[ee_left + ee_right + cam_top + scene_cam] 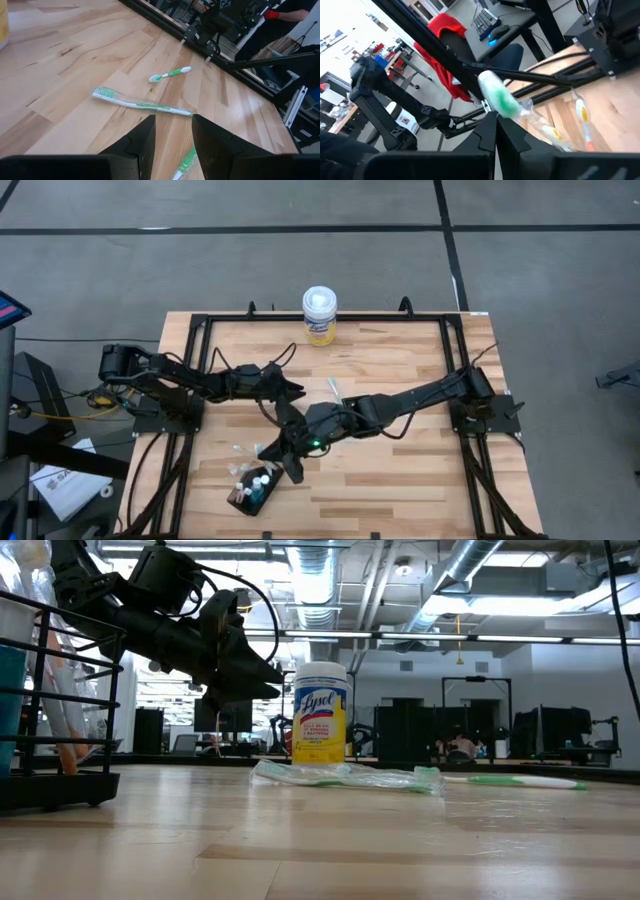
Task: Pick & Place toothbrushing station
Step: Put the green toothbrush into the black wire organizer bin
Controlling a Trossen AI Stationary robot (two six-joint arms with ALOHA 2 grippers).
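The toothbrushing station [250, 492], a small black holder with brushes and small bottles standing in it, rests on its base at the table's near left [60, 785]. My right gripper [285, 458] hovers just beyond it, shut on a green-headed toothbrush in a clear wrapper [498, 98]. My left gripper [172, 140] stands open at mid-table [292, 390], a little above the wood, with nothing between its fingers. Before it lie a wrapped toothbrush [142, 103] and a small green one [170, 75]. My right gripper pinches the wrapped toothbrush just below its green bristle head [495, 112] between its two shut fingertips. The head sticks out past the fingertips, and loose wrapper [535, 112] trails off to one side. The brush is lifted clear of the table.
A white-lidded, yellow-labelled wipes canister [320, 315] stands at the table's far edge [320, 715]. Another green toothbrush [186, 161] lies under my left gripper. A black frame [330, 317] runs around the tabletop.
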